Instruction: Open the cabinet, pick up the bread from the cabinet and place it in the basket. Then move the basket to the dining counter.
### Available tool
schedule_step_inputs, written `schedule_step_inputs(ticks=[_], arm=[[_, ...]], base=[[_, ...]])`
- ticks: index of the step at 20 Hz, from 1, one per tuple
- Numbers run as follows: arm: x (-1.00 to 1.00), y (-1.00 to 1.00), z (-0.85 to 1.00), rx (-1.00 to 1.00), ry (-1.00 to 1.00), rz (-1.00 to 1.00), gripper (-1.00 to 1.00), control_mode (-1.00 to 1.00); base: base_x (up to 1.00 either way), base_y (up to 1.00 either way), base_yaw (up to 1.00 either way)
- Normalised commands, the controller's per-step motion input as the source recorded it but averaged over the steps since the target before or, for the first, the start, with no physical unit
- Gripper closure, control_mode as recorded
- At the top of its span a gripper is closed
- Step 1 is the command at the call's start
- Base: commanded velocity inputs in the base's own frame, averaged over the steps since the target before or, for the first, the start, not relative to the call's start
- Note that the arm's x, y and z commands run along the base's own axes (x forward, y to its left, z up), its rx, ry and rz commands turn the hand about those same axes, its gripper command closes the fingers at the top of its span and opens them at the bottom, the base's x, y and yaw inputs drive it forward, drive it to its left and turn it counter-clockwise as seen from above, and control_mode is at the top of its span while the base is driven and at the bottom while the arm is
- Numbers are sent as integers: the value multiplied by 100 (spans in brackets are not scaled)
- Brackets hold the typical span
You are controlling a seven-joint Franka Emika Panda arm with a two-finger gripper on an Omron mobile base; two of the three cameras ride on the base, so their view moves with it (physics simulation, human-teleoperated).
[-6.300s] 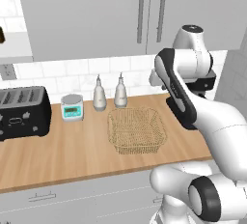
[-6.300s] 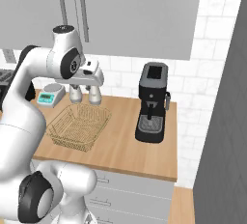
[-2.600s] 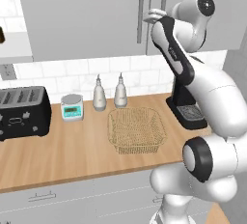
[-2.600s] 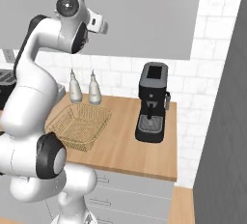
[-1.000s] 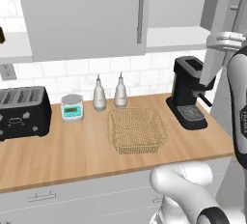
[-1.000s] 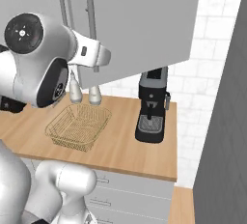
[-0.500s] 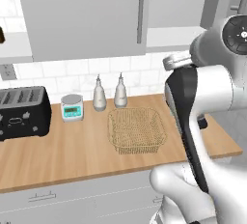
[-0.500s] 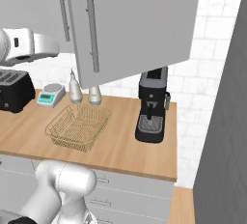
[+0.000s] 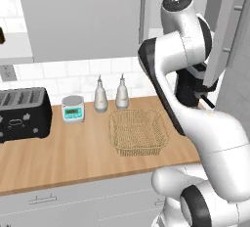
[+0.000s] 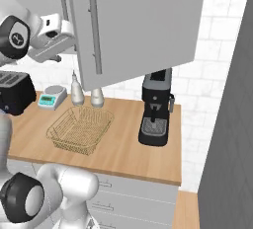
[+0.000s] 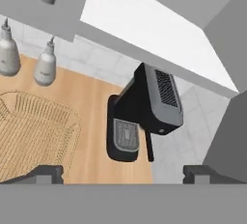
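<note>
Left to right along the bench [image 9: 73, 157]: a black toaster [image 9: 22, 113] sits at the far left, then a small kitchen scale [image 9: 73, 108], then two grey bottles [image 9: 100, 96] standing side by side against the white-tile backsplash. In front of the bottles lies the basket [image 9: 138, 131], an open tan wire mesh square, with nothing visible in it. Right of the basket stands a black coffee machine [image 10: 155, 109].

The tool [image 11: 123, 172] hangs above the bench, raised to about the level of the cabinet's underside. In the hand view its two dark fingertips [image 11: 46, 174] stand wide apart with nothing between them: released. Below and ahead of the tool are the coffee machine [image 11: 144, 112] and, to its left, the basket [image 11: 34, 136] and the bottles [image 11: 46, 66].

The cabinet [image 10: 138, 20] has its right-hand door [image 10: 94, 30] swung out over the bench; the door's long bar handle [image 10: 95, 30] faces the right base camera. The cabinet's bright interior [image 11: 144, 30] opens above the tool. The bread cannot be made out in any view.
</note>
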Motion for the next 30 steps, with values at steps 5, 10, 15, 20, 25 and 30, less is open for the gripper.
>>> schedule_step_inputs(ticks=[5,10,15,20,25,30], arm=[[76,-72,-21,-19,12,-2,-100,-100],[-21,-100,0,-8,-1,-1,-100,-100],[-60,-94,0,-11,-5,-3,-100,-100],[-56,-89,0,-11,0,-16,-100,-100],[-35,-25,0,-2,-6,-14,-100,-100],[-14,83,-3,5,-15,0,-100,-100]], base=[[0,0,0],[0,0,0],[0,0,0],[0,0,0],[0,0,0],[0,0,0]])
